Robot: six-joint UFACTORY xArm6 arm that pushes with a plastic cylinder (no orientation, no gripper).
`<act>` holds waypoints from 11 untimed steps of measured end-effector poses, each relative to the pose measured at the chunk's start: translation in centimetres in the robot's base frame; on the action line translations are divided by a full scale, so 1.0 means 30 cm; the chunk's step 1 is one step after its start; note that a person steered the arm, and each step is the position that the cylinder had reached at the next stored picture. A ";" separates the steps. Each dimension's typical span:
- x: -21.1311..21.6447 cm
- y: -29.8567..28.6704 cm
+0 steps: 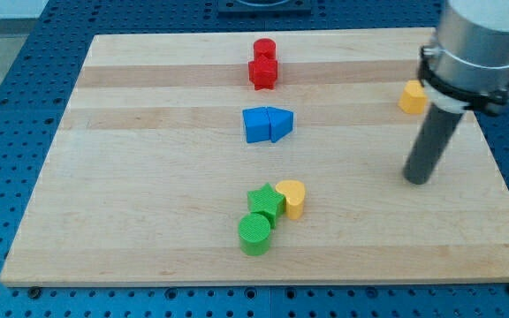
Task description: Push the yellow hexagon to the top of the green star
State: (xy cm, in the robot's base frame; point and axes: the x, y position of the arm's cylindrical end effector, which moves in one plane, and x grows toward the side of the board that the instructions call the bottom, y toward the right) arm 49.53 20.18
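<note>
Here, my tip (pixel 418 179) right of blocks; yellow hexagon (pixel 412 97) almost wholly in view (no claw visible).

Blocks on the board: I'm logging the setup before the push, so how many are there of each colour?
Red: 2, the red cylinder and red block
Blue: 2, the blue cube and blue wedge
Green: 2, the green star and green cylinder
Yellow: 2, the yellow heart and yellow hexagon
Total: 8

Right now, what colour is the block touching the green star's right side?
Yellow: a heart-shaped block against the green star, clearest in the camera view, the only one.
</note>
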 end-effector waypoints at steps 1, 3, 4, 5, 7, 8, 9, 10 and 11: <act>-0.209 0.104; -0.744 0.124; -0.747 0.081; -0.675 0.058; -0.420 0.046; -0.303 -0.010; -0.205 -0.111; -0.132 -0.203; -0.113 -0.197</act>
State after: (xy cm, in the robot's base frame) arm 46.14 14.27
